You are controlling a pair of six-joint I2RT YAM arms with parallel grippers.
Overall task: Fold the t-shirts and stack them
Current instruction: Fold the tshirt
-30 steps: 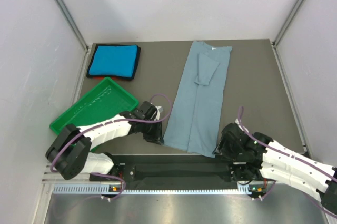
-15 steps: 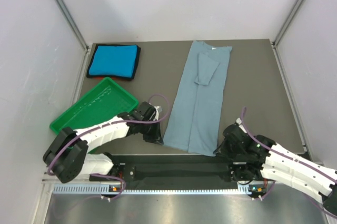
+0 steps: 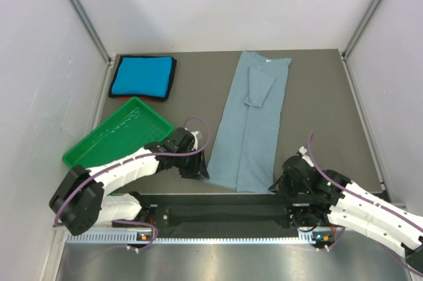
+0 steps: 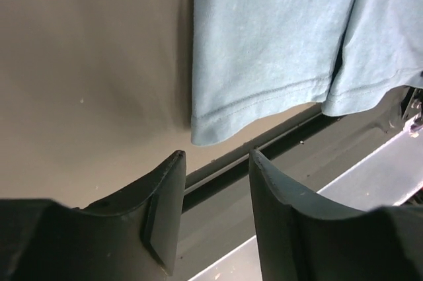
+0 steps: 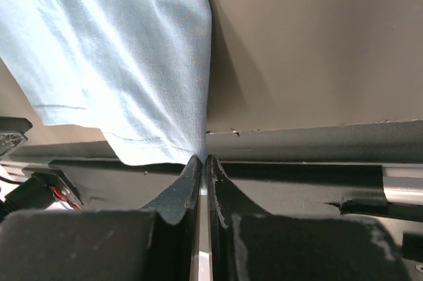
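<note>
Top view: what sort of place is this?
Likely a robot test booth: white walls enclose a table, a left arm and right arm are mounted at its near edge, and a grey-blue t-shirt lies on it.

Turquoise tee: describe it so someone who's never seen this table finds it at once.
On the dark table, look at the far left corner, just beyond the green tray. The turquoise tee lies there, folded into a compact rectangle. Unlike the long grey-blue tee spread out mid-table, it is bright blue and lies on something black.
</note>
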